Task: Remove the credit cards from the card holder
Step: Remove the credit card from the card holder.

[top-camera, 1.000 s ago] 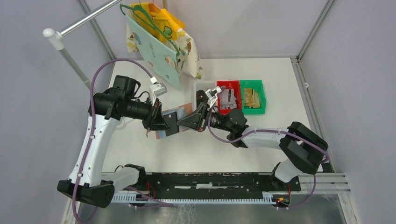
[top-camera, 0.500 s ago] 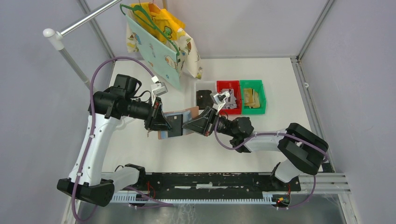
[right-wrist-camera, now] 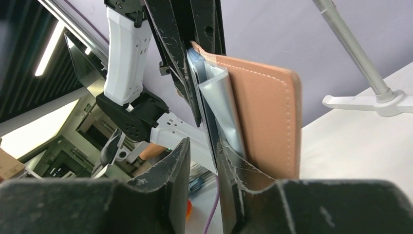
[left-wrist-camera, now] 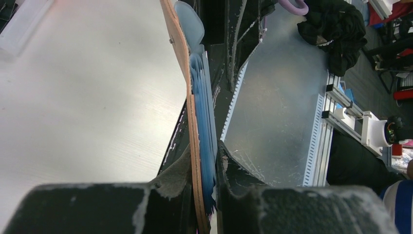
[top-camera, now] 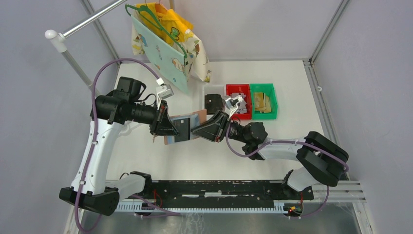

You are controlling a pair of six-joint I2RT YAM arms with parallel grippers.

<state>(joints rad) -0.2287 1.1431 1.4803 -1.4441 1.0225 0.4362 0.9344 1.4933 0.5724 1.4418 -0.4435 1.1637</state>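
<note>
Robot lab test cell: white table [top-camera: 292, 87] boxed in by grey panels [top-camera: 370, 58] on aluminium posts [top-camera: 329, 29]. Left arm [top-camera: 97, 146] and right arm [top-camera: 287, 146] bolted to black rail [top-camera: 214, 187] at 6 o'clock. Red bin [top-camera: 233, 88] and green bin [top-camera: 270, 92] at 1 o'clock.

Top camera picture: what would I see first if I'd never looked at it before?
In the middle, the left end effector clamps a salmon-pink card holder, while the right end effector is at its other side, jaws slightly apart. Behind them, to the right, a red bin and a green bin hold cards. Cartoon-print bags hang at the back left.
</note>
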